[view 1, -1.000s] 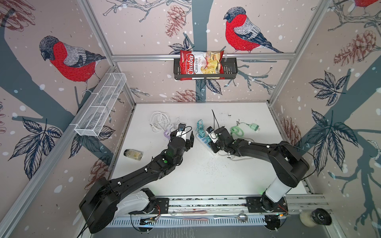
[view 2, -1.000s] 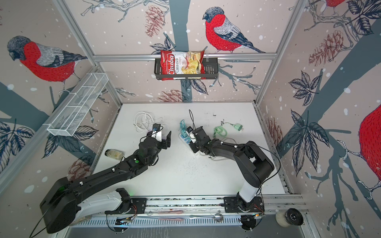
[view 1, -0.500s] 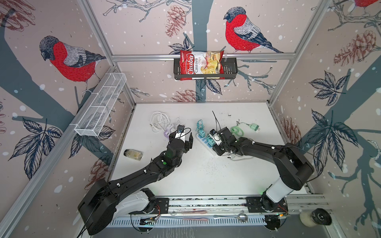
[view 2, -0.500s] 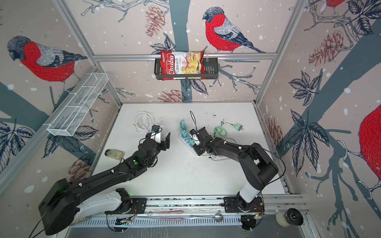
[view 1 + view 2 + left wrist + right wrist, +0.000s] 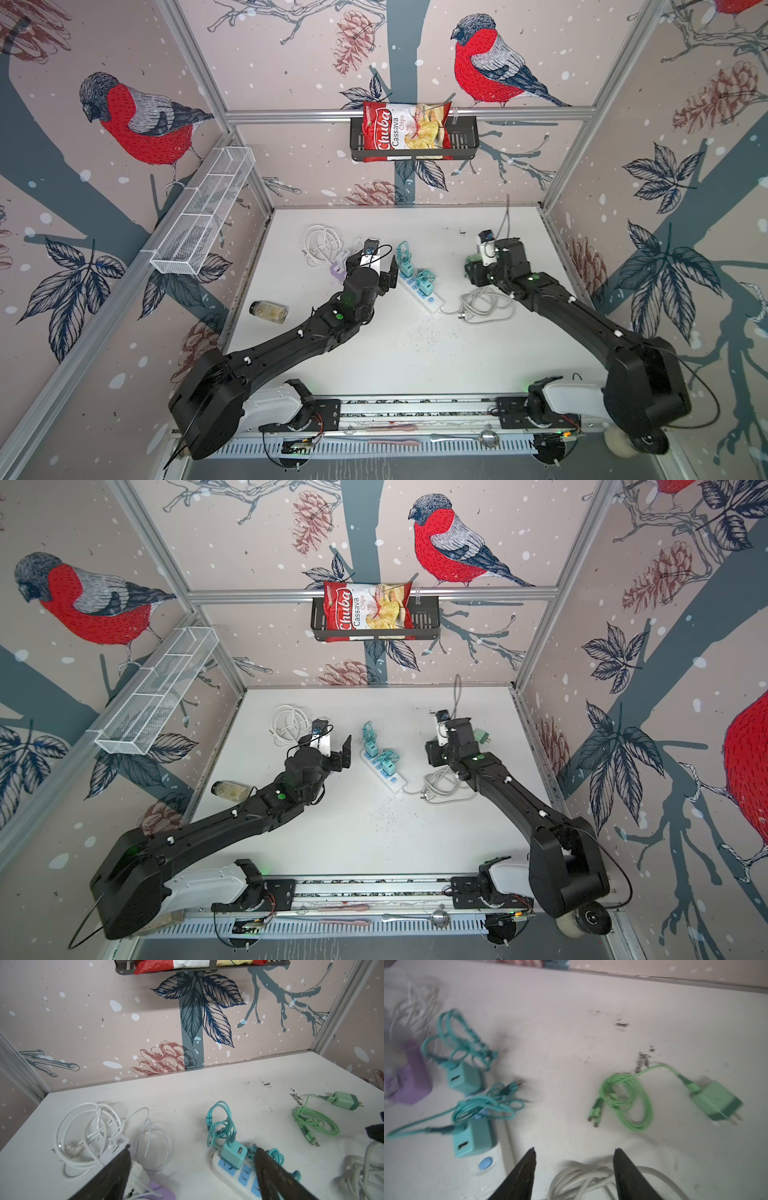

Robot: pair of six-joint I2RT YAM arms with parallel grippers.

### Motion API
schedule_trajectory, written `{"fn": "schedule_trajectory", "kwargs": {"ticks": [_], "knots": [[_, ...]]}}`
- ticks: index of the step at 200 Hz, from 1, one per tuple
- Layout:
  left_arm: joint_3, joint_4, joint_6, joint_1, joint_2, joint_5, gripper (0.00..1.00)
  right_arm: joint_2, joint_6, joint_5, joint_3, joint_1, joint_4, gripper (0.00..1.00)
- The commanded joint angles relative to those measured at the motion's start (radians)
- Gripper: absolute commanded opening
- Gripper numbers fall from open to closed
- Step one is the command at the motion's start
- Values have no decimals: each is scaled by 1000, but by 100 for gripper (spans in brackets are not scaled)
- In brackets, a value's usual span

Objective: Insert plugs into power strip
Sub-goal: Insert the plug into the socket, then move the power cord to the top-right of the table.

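On the power strip (image 5: 432, 300) two teal plugs (image 5: 424, 287) stand seated; the mint green plug (image 5: 714, 1101) lies loose at far right. Right gripper (image 5: 574, 1150), jaws apart and empty, faces it: probably the next pickup, calling for a descent and a square grip. Left gripper (image 5: 193, 1147) gapes empty. Far chip bag (image 5: 405, 131) reads "Chuba Cassava Chips".

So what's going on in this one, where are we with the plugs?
Two robot arms are plugging chargers into a white power strip on the table. A teal plug and a second teal plug sit in its sockets. Both claws are open and empty. The left claw hangs between the strip and the white cables. The right claw is near the grey-white cord, facing the mint green plug, which lies loose, not yet inserted.
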Motion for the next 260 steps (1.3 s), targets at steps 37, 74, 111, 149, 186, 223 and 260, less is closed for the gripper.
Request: {"fn": "schedule_trajectory", "kwargs": {"ticks": [37,74,111,149,186,223,260], "knots": [[76,18,-7,1,96,27,97,143,148,157,98,-234,-10,62],[105,8,-4,12,132,21,97,392,173,274,285,-272,-101,62],[111,2,-5,37,139,26,97,567,207,300,428,-286,-135,62],[102,9,-2,62,135,46,97,651,244,261,487,-298,-141,61],[91,16,-3,70,136,56,97,683,283,223,498,-327,-128,60],[73,33,-5,74,130,68,97,712,287,146,510,-349,-90,60],[65,33,-15,74,126,68,97,749,272,87,555,-360,-94,60]]}}
